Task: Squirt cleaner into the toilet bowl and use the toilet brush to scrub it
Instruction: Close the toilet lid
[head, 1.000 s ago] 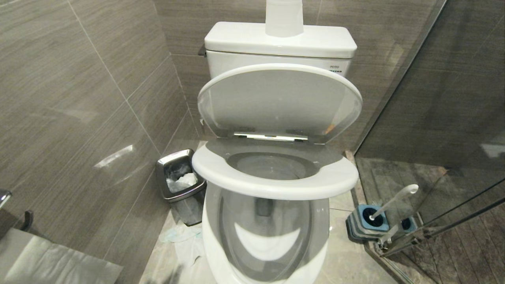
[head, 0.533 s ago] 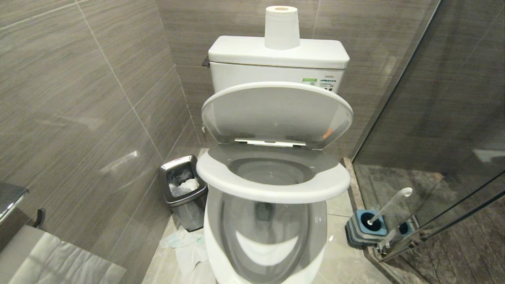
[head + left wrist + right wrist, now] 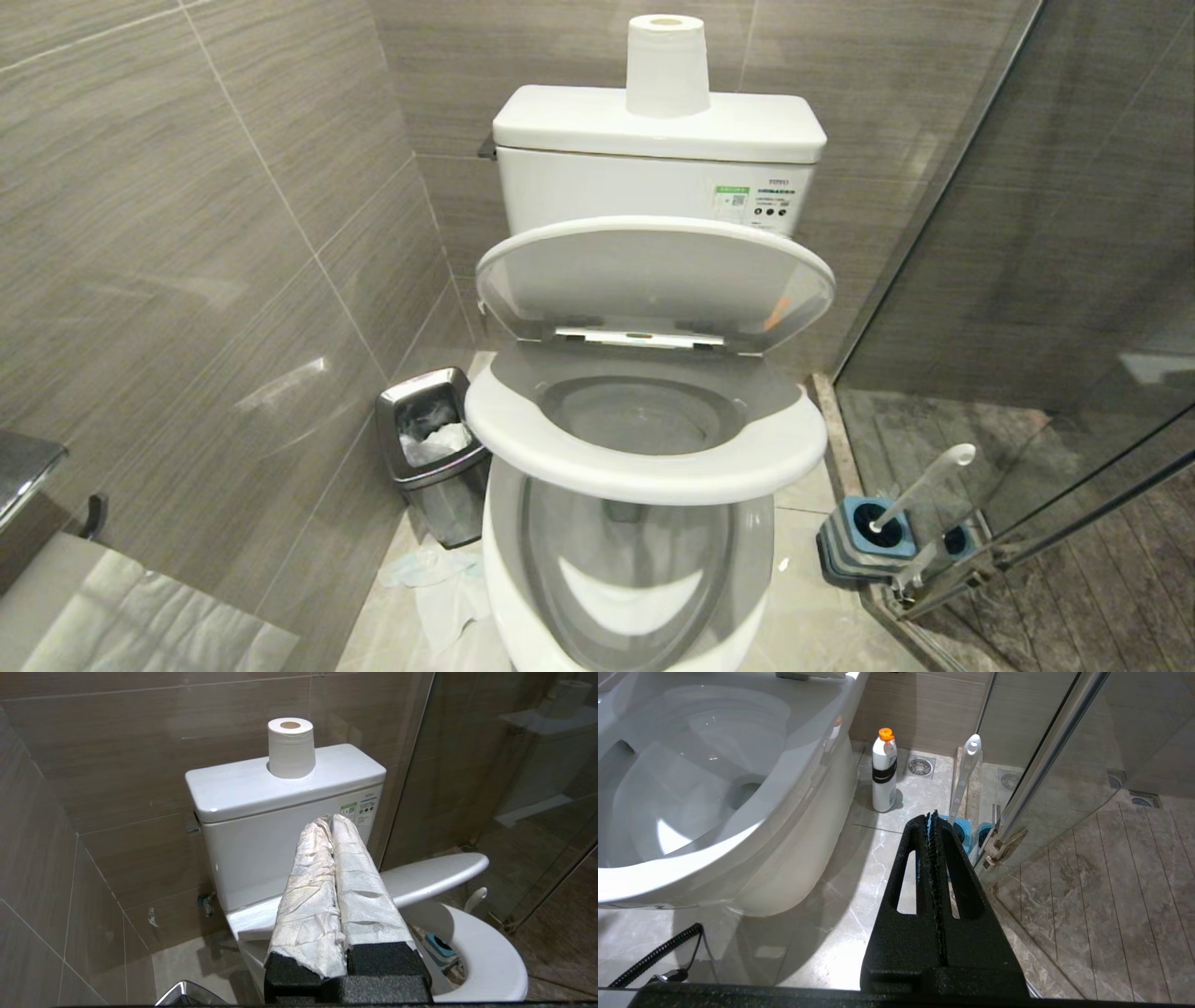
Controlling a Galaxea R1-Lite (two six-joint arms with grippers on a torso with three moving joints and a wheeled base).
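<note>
1. Dead centre of the head view sits the toilet bowl (image 3: 635, 569), seat (image 3: 644, 457) half lifted and tilted, lid (image 3: 653, 280) tipped forward away from the tank (image 3: 653, 177). A paper roll (image 3: 666, 65) stands on the tank.
2. Tight on the left: the tiled wall (image 3: 187, 233) runs down that side, and a small steel waste bin (image 3: 434, 453) is wedged between wall and bowl. Crumpled paper (image 3: 439, 579) lies on the floor just below the bin.
3. Right side is boxed in by the glass shower panel (image 3: 1027, 233). A strip of floor (image 3: 812, 616) stays open between bowl and glass.
4. The toilet brush (image 3: 924, 487) is at lower right of the head view, white handle leaning up out of its blue-and-grey holder (image 3: 864, 541), right against the bottom of the glass.
5. In the right wrist view a white bottle with an orange cap (image 3: 884, 770) stands on the floor just beside the bowl's base, near the brush.
6. Left claw (image 3: 332, 819), fingers wrapped in white paper, is pressed together with nothing in it, up in the air pointing at the tank front, above the seat's edge.
7. Right claw (image 3: 931, 816) is pressed together too, empty, low over the floor with its tips toward the brush holder.
</note>
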